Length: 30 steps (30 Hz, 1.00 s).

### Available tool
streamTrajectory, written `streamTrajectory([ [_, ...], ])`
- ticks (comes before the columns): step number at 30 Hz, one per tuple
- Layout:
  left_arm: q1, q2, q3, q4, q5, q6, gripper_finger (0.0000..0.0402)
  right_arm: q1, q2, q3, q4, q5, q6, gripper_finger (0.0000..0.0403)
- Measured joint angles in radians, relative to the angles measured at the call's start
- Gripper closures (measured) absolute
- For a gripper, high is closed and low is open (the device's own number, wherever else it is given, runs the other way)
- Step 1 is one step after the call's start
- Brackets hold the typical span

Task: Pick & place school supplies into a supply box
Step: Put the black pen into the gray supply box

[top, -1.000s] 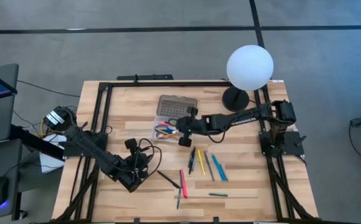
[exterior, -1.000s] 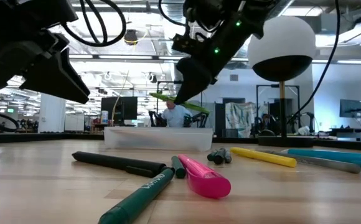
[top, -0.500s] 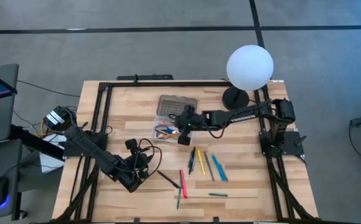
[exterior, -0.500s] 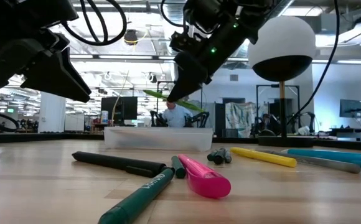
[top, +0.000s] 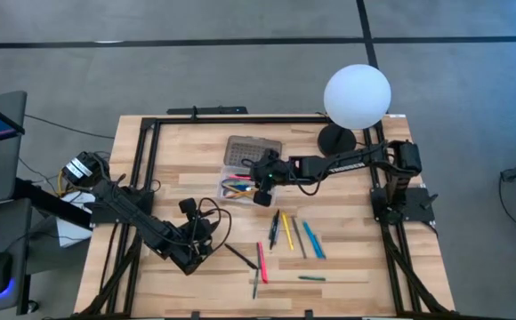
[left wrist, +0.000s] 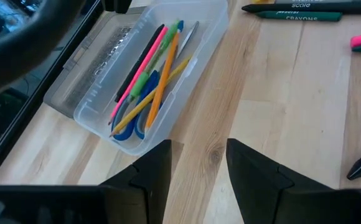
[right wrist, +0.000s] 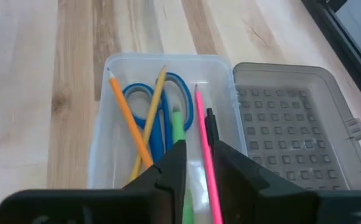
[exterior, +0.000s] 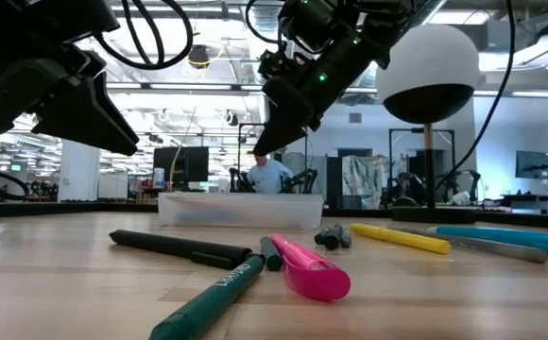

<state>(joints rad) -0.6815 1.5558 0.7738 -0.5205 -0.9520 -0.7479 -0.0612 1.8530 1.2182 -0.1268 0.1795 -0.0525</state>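
Right gripper [top: 260, 188] hangs over the clear supply box [top: 237, 187], fingers [right wrist: 171, 167] slightly apart and gripping nothing; a green marker [right wrist: 179, 134] lies in the box directly beneath them. Box contents: blue-handled scissors [right wrist: 160, 112], orange pencils [right wrist: 129, 121], a pink pen [right wrist: 204, 146] (lid [right wrist: 286, 124] folded open alongside). Left gripper [top: 189, 249] waits low over the bench [top: 347, 267], fingers [left wrist: 258, 171] apart and empty. Remaining pens [top: 286, 233] lie loose on the bench.
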Motion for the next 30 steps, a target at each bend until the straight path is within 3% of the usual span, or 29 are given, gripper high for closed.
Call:
streamTrajectory([
  [7,0.001,0.0,0.0,0.021,0.009,0.062,0.0253,0.013,0.0,0.0,0.001,0.002,-0.034,0.0305],
  [12,0.02,0.0,-0.001,0.17,0.207,0.291,0.0253,0.079,0.0,0.0,-0.014,0.002,-0.132,0.0301],
  [17,0.041,0.0,-0.001,0.388,0.312,0.544,0.0253,0.137,0.0,0.0,-0.081,0.01,-0.139,0.03],
  [24,0.136,0.0,-0.062,0.651,0.647,0.691,0.0253,0.244,-0.001,-0.029,-0.187,0.165,-0.059,0.03],
  [27,0.156,0.0,-0.104,0.742,0.686,0.713,0.0253,0.296,-0.036,-0.083,-0.18,0.28,-0.039,0.03],
  [30,0.171,0.0,-0.134,0.772,0.706,0.718,0.0253,0.338,-0.1,-0.153,-0.135,0.318,-0.023,0.03],
])
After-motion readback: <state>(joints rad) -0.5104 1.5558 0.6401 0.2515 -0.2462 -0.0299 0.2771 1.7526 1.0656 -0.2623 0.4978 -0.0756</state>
